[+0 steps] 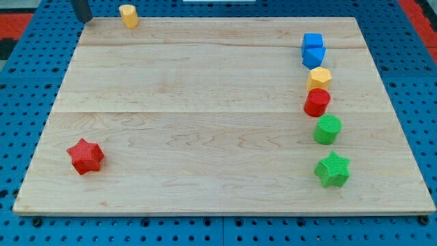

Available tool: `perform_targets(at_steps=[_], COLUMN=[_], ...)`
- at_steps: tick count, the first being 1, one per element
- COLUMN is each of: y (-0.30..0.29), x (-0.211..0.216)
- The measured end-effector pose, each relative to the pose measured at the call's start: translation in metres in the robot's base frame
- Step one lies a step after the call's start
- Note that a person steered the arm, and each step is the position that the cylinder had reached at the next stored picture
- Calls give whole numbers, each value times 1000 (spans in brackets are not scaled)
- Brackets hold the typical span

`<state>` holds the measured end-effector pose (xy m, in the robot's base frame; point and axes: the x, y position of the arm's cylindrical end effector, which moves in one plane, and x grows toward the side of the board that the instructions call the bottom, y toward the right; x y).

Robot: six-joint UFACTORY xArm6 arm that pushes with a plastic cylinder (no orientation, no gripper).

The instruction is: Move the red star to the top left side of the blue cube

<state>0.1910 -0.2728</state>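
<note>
Wooden board (205,102) on a blue perforated table (20,89), seen from above and slightly from the view's bottom. The dark rod enters at the view's top left, and my tip (83,20) rests at the board's far-left corner, just to the view's left of a yellow cylinder (128,15) that stands on the board's top edge. The rod carries no claw, so there is no open or closed state to tell, and nothing is gripped. The red star (85,156) lies alone near the board's bottom left corner, well apart from my tip and from every other block. The remaining 6 blocks form a rough column down the view's right side. At its head are 2 blue pieces touching each other: the blue cube (313,42) above and a second blue block (315,56) just below it, whose exact shape cannot be made out. Beneath these, in order toward the view's bottom, come a yellow hexagonal block (319,78), a red cylinder (317,102) touching it from below, a green cylinder (328,129) just beside the red one, and a green star (332,169) set a little apart at the column's foot. The red star and the blue cube sit at nearly opposite corners of the board, with a wide stretch of bare wood between them. A patch of red surface (20,24) shows beyond the table at the view's top left corner.
</note>
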Motion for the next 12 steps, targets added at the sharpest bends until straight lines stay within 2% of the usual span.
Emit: perform_targets(at_steps=[2, 3, 5, 6, 7, 8, 9, 10, 11, 12], y=[130, 172, 176, 165, 87, 41, 47, 89, 159, 219], x=[1, 37, 291, 397, 392, 335, 271, 227, 201, 158])
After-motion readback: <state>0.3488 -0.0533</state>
